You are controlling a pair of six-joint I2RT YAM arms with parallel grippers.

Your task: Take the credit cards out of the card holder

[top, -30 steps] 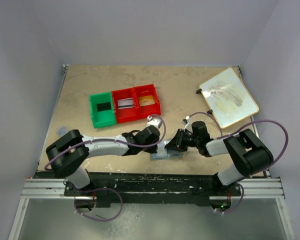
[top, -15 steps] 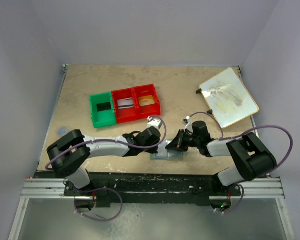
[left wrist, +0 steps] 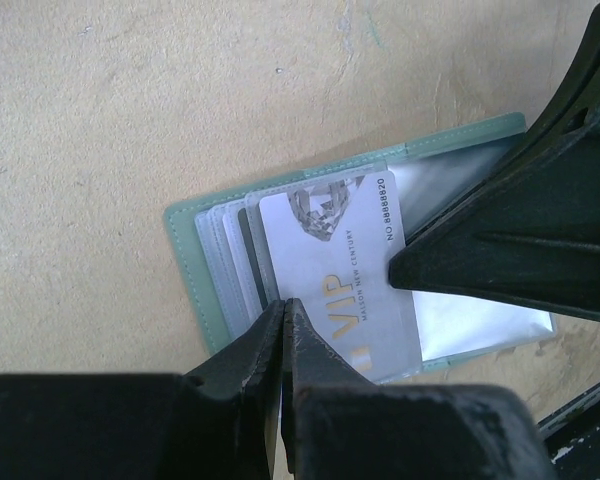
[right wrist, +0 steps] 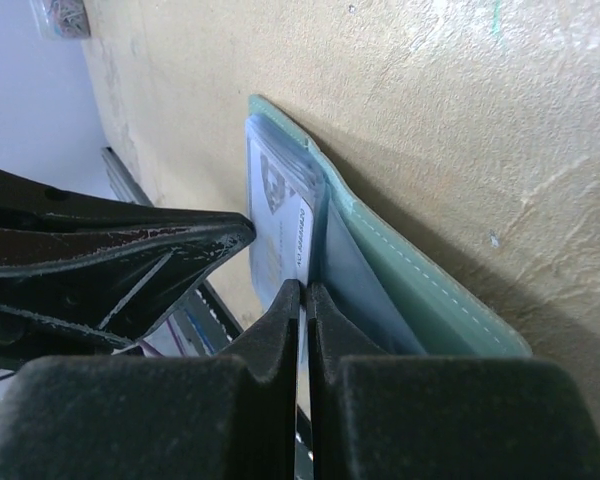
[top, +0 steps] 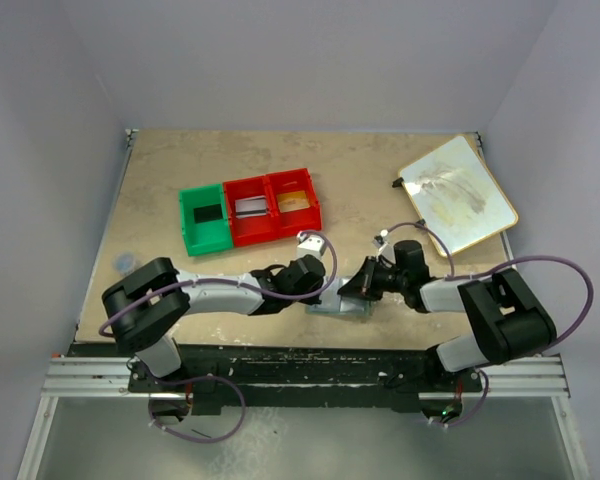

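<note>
With the holder (top: pixel 337 306) open at the table's near edge, we draw the card (left wrist: pixel 340 290) out flat, right gripper (right wrist: pixel 302 290) pinched shut on it, left gripper (left wrist: pixel 283 305) near-closed, pinning the pocket edge.

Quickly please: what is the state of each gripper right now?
Left gripper: shut, tips at the edge of the VIP card; grip cannot be told.
Right gripper: shut, tips inside the open card holder; grip cannot be told.

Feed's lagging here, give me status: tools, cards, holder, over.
Left tool shut, tips on open card holder. Right tool shut on VIP card, not yet pulled out. Nothing blocking.
</note>
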